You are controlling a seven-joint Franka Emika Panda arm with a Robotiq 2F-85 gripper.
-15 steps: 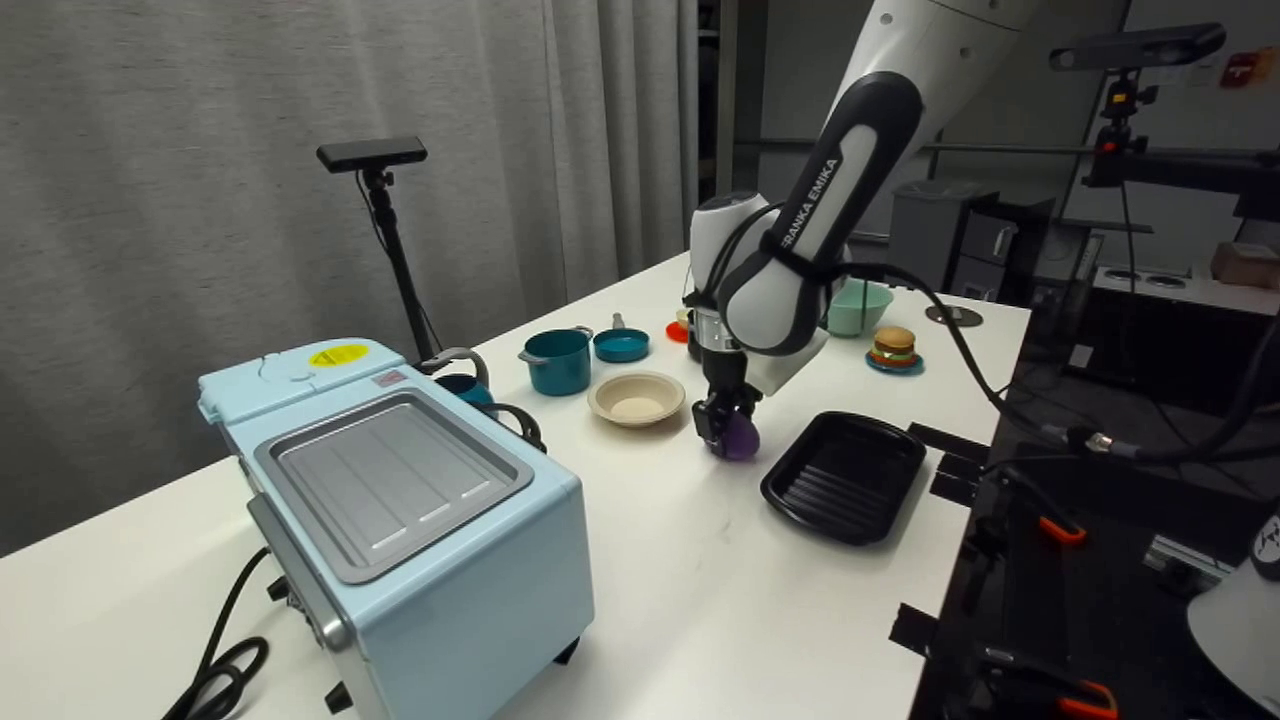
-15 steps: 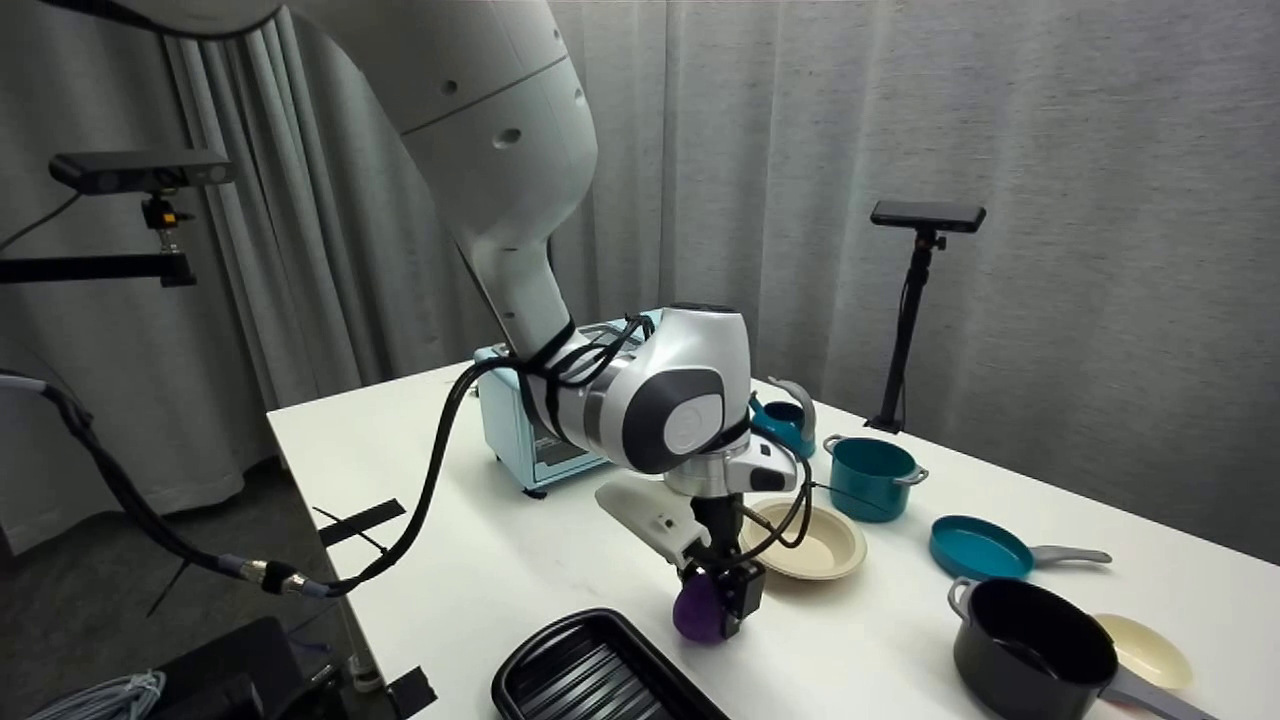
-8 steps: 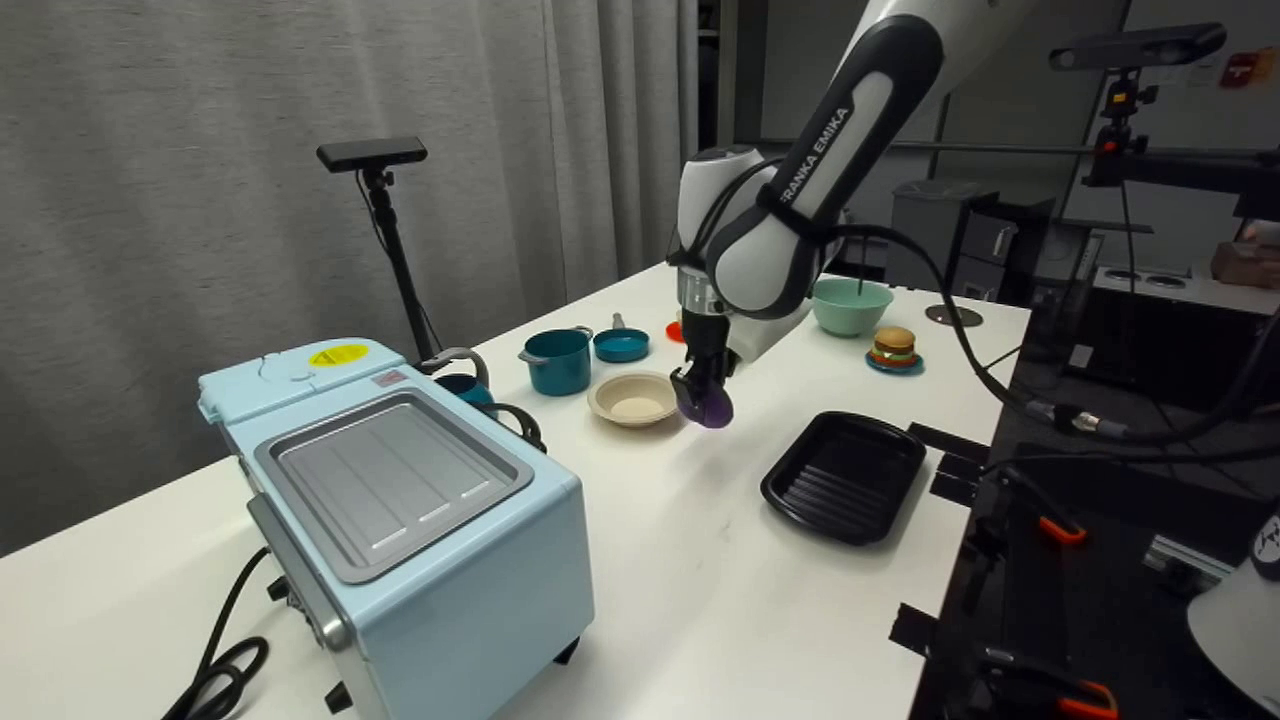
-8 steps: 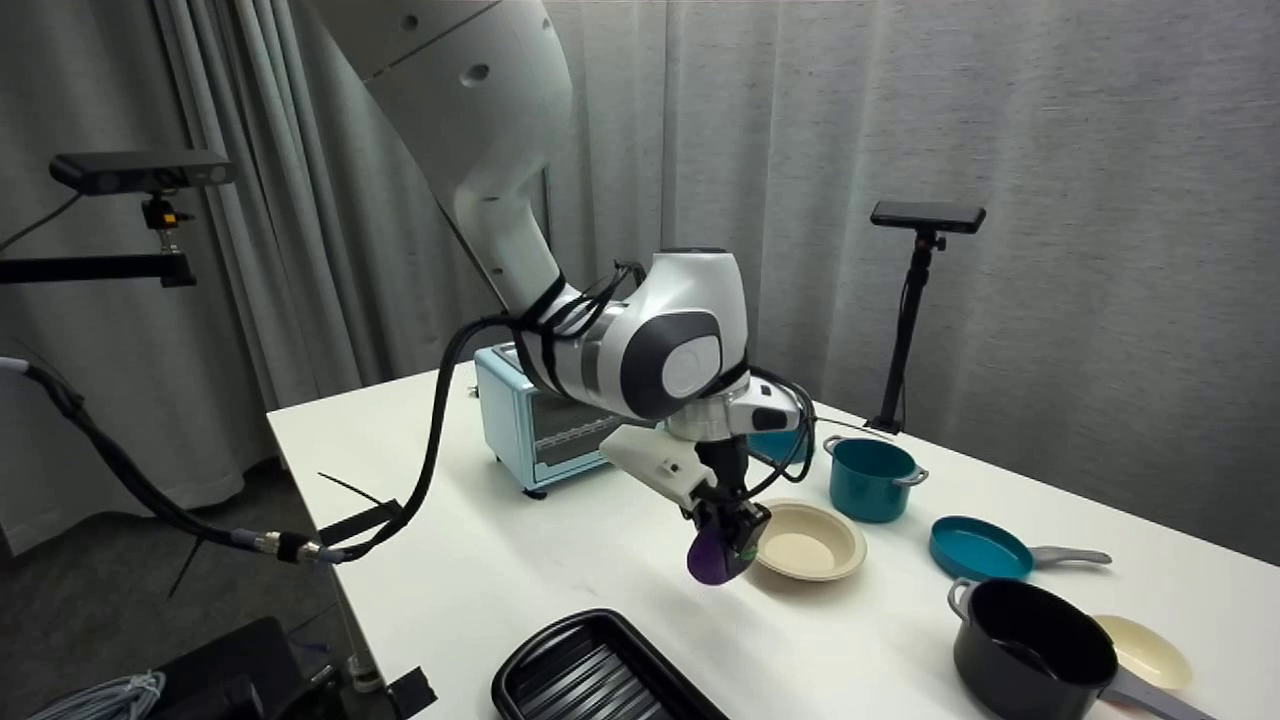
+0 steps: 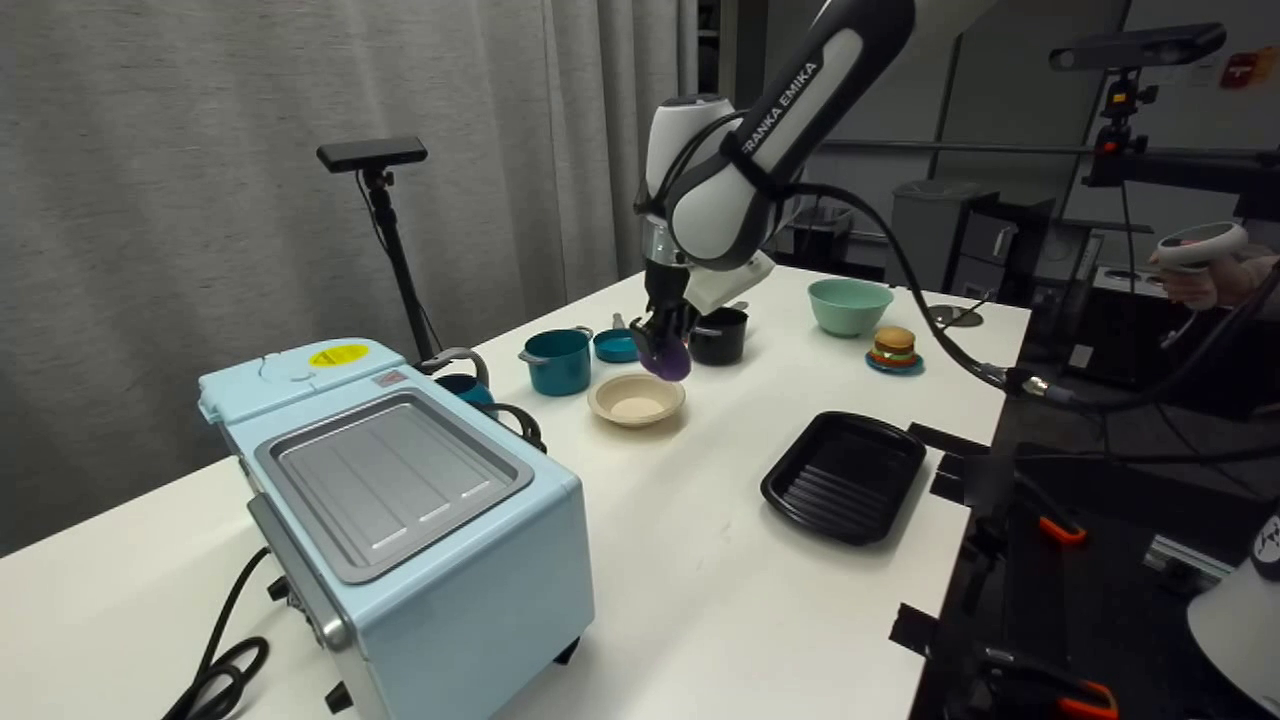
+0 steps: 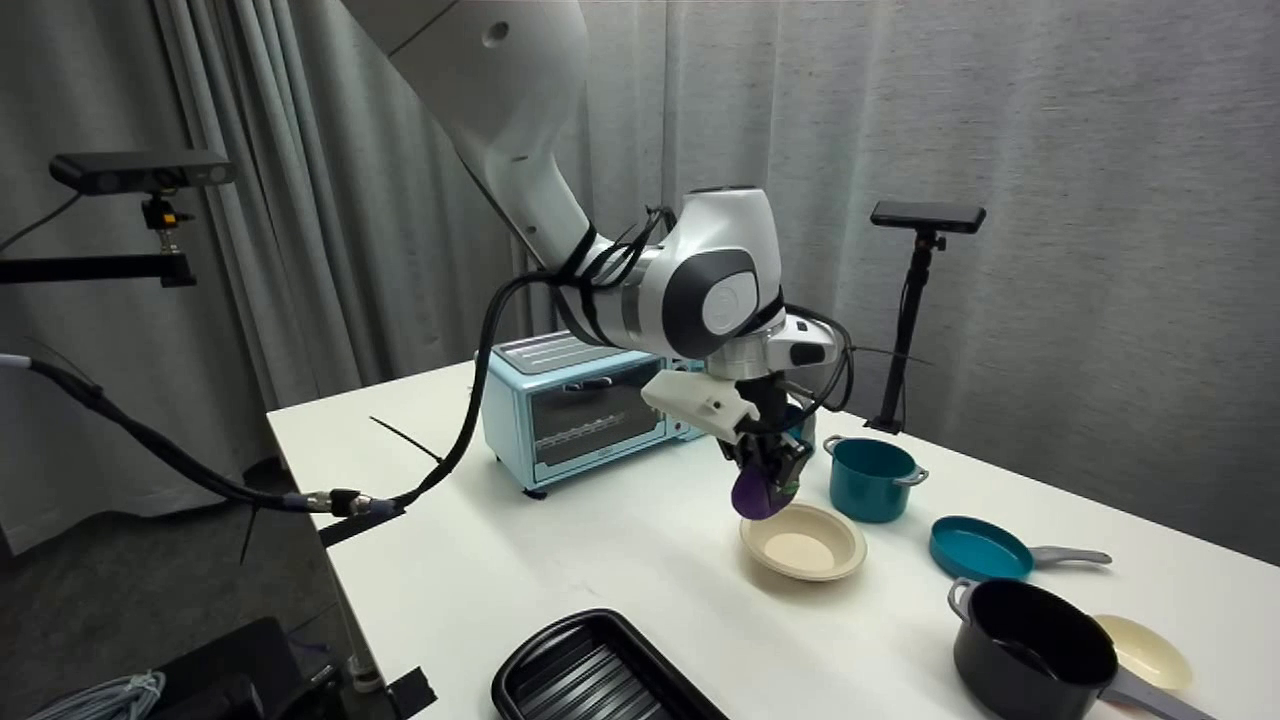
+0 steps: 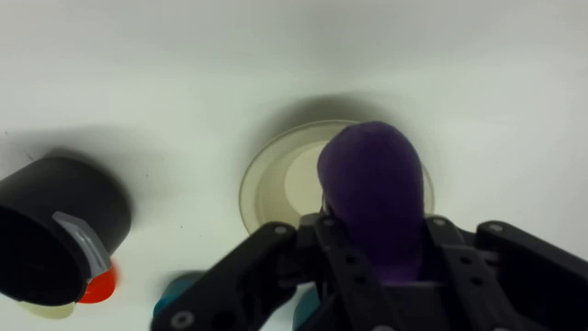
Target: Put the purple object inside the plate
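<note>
The purple object [image 6: 755, 495], rounded and egg-like, is off the table with my gripper [image 6: 770, 470] shut on it. In the wrist view the purple object [image 7: 374, 174] sits between the two black fingers [image 7: 344, 257] and sticks out past them. Beneath it is the plate [image 7: 275, 193], a round cream dish with a low rim, whose right part the object hides in that view. Both exterior views show the object in the air above the rim area of the plate [image 5: 637, 410], with a gap below it. The plate rests flat on the white table.
A teal pot [image 5: 557, 362], a teal pan [image 6: 980, 548] and a black pot [image 6: 1035, 650] stand near the plate. The light-blue toaster oven [image 5: 400, 520] and the black ridged tray [image 5: 848, 478] are farther off. A mint bowl [image 5: 850, 305] and a toy burger [image 5: 893, 347] sit beyond.
The purple object has left the table in my gripper's grasp. Arm and object have risen and travelled across to the plate, which has stayed put.
</note>
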